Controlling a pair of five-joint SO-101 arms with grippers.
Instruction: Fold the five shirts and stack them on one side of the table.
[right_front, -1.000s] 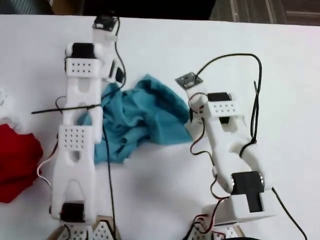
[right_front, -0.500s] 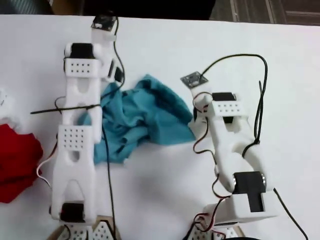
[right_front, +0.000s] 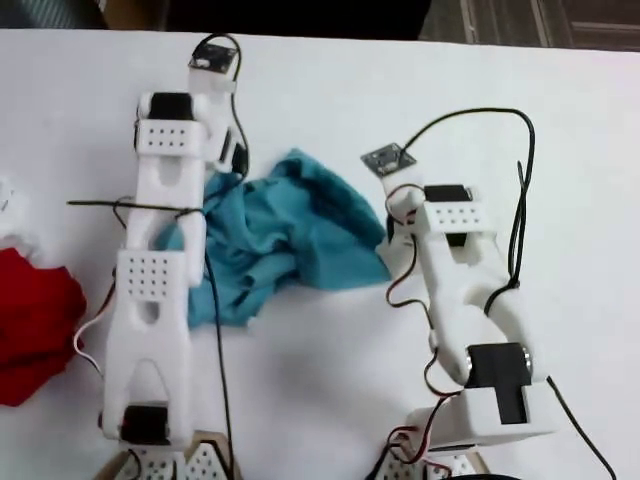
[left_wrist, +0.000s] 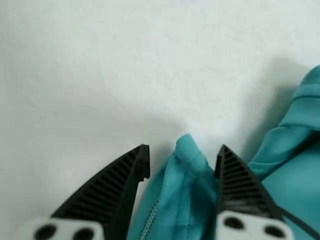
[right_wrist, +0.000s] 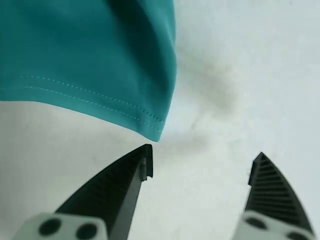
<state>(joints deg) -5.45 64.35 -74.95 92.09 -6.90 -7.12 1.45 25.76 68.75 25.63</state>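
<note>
A crumpled teal shirt (right_front: 285, 232) lies on the white table between the two arms. My left gripper (left_wrist: 184, 159) is open at the shirt's far left corner, and a raised teal fold (left_wrist: 186, 175) stands between its black fingers, which are not pressed onto it. In the high view the left gripper (right_front: 233, 160) is mostly under its own white wrist. My right gripper (right_wrist: 203, 155) is open over bare table just off the shirt's stitched hem (right_wrist: 100, 60), with nothing between its fingers. From above, the right gripper (right_front: 389, 226) sits at the shirt's right edge.
A red shirt (right_front: 35, 320) is bunched at the table's left edge, with a bit of white cloth (right_front: 6, 200) above it. Black cables (right_front: 520, 200) loop around the right arm. Bare table (right_front: 560, 120) stretches to the right and along the far side.
The right arm shifted a little to the right, away from the shirt's edge, then held still. The left arm's wrist moved slightly nearer and to the right. The shirt barely changed.
</note>
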